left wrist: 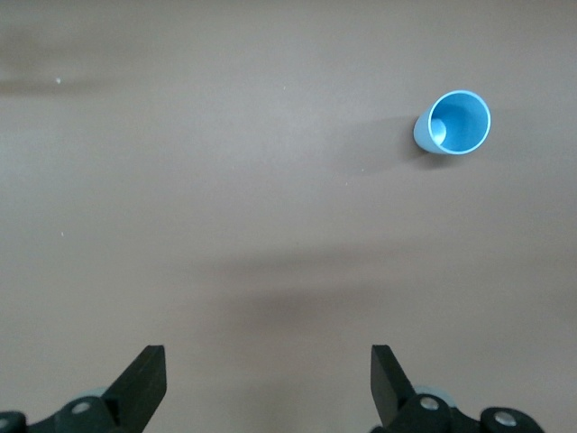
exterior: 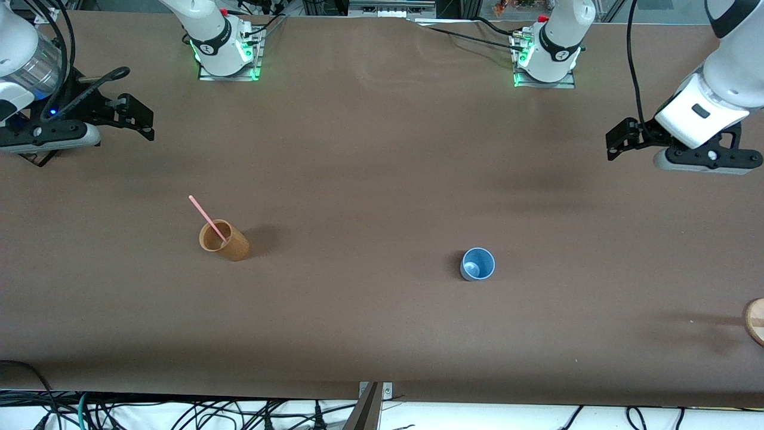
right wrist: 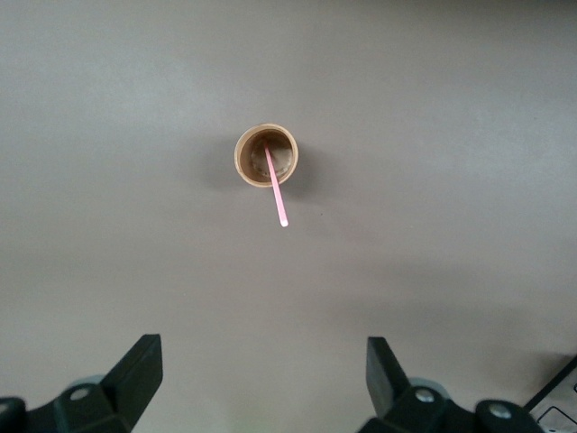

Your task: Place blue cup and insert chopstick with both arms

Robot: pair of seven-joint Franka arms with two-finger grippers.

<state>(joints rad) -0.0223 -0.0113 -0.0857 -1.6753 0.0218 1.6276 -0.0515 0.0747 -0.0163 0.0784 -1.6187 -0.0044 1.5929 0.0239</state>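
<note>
Cup (exterior: 477, 264) stands upright on the table (exterior: 370, 179), toward the left arm's end. Second cup (exterior: 224, 240), also upright, toward the right arm's end, slightly farther from the front camera, well apart from the first. Stick (exterior: 208, 220) stands in the second cup, leaning, top end pointing about 11 o'clock in the front view. Left gripper (exterior: 615, 138) hangs over the table's left-arm end; right gripper (exterior: 140, 119) over the right-arm end. Round object (exterior: 755, 320) at the table edge, roughly 4 o'clock from the first cup.

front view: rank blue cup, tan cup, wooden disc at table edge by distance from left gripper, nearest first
1. Blue cup, mid-table, nearest to the left gripper.
2. Wooden disc, at the left arm's end; farther than the blue cup.
3. Tan cup holding the chopstick, toward the right arm's end.
</note>
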